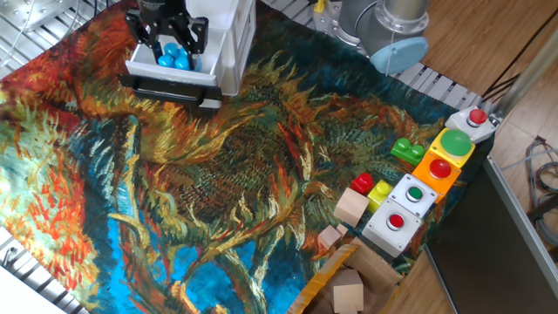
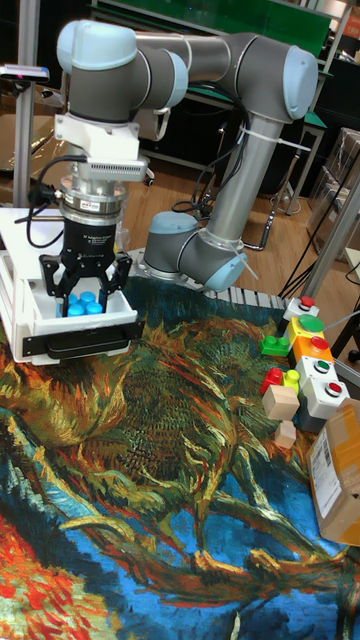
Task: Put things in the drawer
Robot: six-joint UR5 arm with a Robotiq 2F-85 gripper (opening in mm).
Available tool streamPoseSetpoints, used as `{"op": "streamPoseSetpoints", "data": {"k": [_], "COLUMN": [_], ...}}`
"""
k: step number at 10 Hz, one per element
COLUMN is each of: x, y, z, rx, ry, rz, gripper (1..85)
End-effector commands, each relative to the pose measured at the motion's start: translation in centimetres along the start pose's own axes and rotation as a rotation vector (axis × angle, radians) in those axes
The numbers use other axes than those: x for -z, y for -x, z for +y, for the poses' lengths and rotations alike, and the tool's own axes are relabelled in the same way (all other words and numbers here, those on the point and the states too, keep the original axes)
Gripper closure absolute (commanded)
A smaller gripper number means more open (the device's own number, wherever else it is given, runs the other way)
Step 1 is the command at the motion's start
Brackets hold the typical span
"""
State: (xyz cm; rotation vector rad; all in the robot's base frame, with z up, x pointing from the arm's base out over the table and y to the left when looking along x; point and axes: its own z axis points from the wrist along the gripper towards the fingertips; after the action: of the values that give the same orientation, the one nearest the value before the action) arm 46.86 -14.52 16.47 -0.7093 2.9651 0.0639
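The blue brick (image 1: 174,59) (image 2: 83,302) lies studs-up inside the pulled-out white drawer (image 1: 139,64) (image 2: 30,330) of the small white cabinet (image 1: 234,44) at the table's far left. My gripper (image 1: 171,51) (image 2: 85,288) points straight down over the drawer. Its black fingers (image 2: 48,272) stand spread on either side of the brick, with gaps showing between pads and brick. The gripper is open. The drawer's front panel (image 2: 80,342) faces the cloth; its black bar handle shows clearly.
A sunflower-print cloth (image 1: 218,174) covers the table. At the right edge sit a green brick (image 1: 406,150), red (image 1: 362,184) and yellow (image 1: 381,189) bricks, wooden blocks (image 1: 351,208), button boxes (image 1: 418,196) and a cardboard box (image 1: 349,283).
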Motion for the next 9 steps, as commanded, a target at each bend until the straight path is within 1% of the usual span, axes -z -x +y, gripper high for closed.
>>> {"op": "streamPoseSetpoints", "data": {"k": [1, 4, 6, 8, 9], "x": [0.3, 0.6, 0.7, 0.9, 1.5], "y": [0.2, 0.0, -0.2, -0.3, -0.3], "z": [-0.2, 0.0, -0.3, -0.4, -0.2], "rx": [0.012, 0.016, 0.026, 0.036, 0.037], "ry": [0.004, 0.013, 0.007, 0.006, 0.015], "rz": [-0.014, -0.012, -0.004, -0.005, -0.008], "gripper": [34.3, 25.7, 18.3, 15.0, 15.0]}}
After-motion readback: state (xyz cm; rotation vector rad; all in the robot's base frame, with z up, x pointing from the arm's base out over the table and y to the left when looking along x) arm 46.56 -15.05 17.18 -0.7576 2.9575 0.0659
